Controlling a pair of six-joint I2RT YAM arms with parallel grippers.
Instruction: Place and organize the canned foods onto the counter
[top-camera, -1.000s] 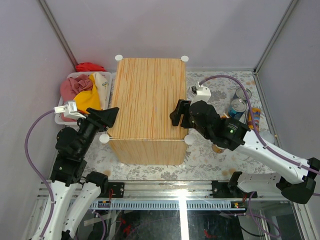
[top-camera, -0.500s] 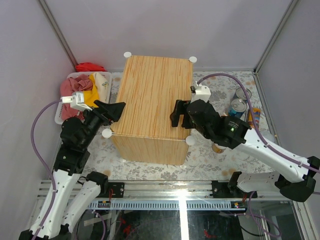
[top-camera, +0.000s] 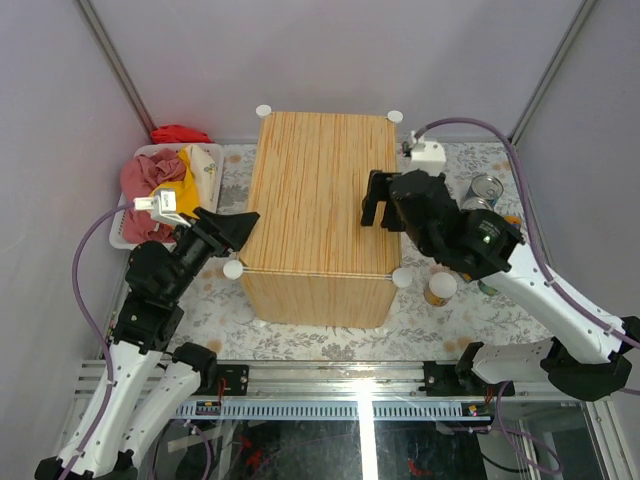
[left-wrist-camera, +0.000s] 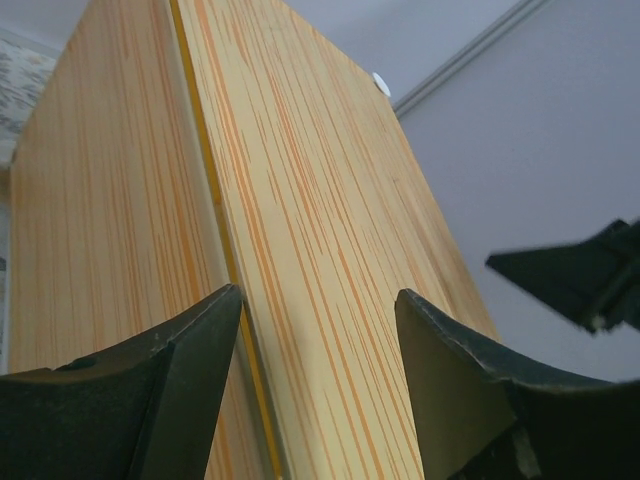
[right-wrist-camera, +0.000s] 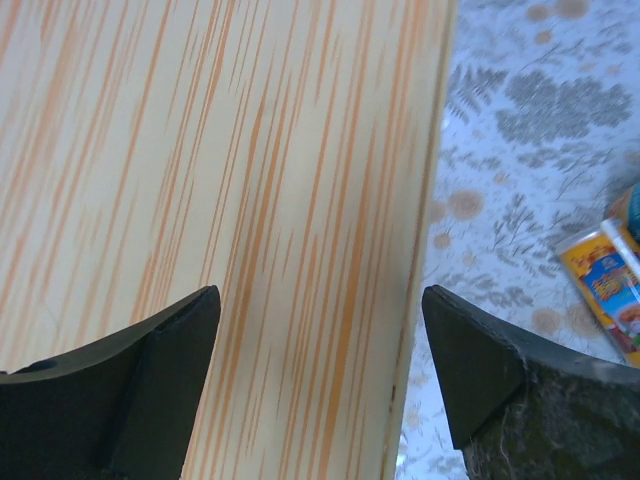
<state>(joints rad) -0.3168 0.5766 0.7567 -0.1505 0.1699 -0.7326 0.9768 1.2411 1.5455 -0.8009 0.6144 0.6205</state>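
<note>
Arms flank the counter (top-camera: 318, 200), a tall wood-grain box standing on the floral mat (top-camera: 430, 325), with no can on its top. The left gripper (top-camera: 245, 222) sits at the counter's left face, just by the near left corner, touching it or nearly so. Its wrist view shows the fingers (left-wrist-camera: 180, 380) apart, the box's top edge running up between them, clamped on nothing. The right gripper (top-camera: 378, 205) hangs over the counter's right edge, about midway along it, its fingers (right-wrist-camera: 150, 370) spread wide above bare wood and holding nothing.

Every can in sight is on the mat to the right of the counter, behind and outboard of the right fingers. A silver-topped can (top-camera: 487, 187) stands upright toward the mat's far right corner. A white-lidded can (top-camera: 440, 287) stands upright just off the counter's near right corner, beside its white knob (top-camera: 401, 277). Others may be hidden under the right forearm. An orange-yellow label (right-wrist-camera: 605, 290), probably another can, peeks in at the right edge of the right wrist view, too cropped to say how it lies.

By the look of it the right arm is much the nearer, since the box itself cuts the left arm off. Each upright can has its long axis vertical. The likely next reach is therefore rightward and down off the counter's edge, jaws straddling a can's round side, then up onto the top.
</note>
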